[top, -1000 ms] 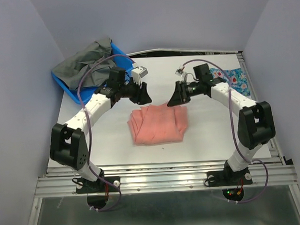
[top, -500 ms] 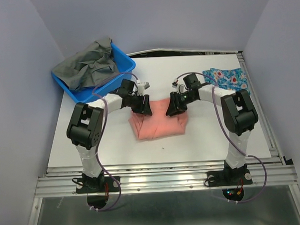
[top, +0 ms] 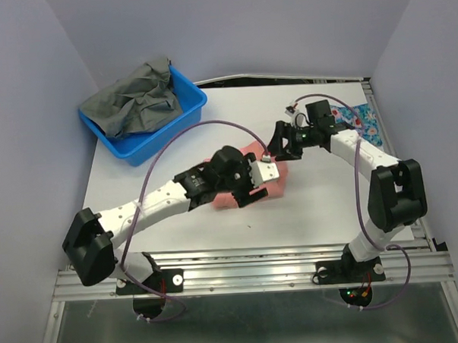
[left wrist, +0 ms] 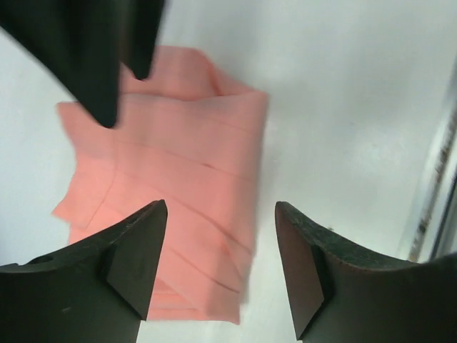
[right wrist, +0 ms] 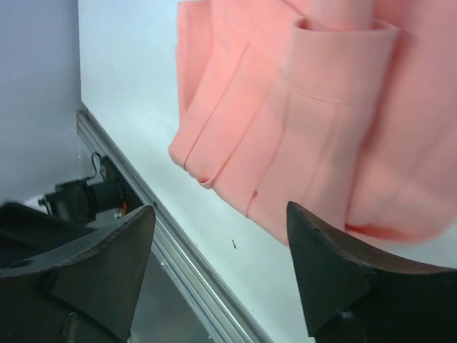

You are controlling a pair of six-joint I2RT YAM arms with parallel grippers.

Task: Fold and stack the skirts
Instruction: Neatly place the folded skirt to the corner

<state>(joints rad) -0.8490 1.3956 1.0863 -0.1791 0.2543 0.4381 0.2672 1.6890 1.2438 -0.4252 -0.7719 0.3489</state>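
Note:
The salmon-pink pleated skirt [top: 278,181] lies folded in the middle of the white table, partly hidden under my left arm. My left gripper [top: 254,190] hovers over it, open and empty; in the left wrist view the skirt [left wrist: 178,164] lies below the spread gripper [left wrist: 221,271]. My right gripper [top: 276,150] hangs open just past the skirt's far right corner. In its wrist view, the pleats [right wrist: 307,107] lie ahead of the empty gripper [right wrist: 221,279]. The blue flowered skirt [top: 360,120] rests at the table's far right edge.
A blue plastic basket [top: 188,112] with a grey cloth [top: 138,92] stands at the back left. The metal rail [top: 255,254] runs along the near table edge. My right gripper's dark fingers [left wrist: 96,64] show at the top left of the left wrist view.
Both grippers have opened and come off the pink skirt's far edge. My left arm has swung across over the skirt toward the right. The right gripper has shifted slightly to the right.

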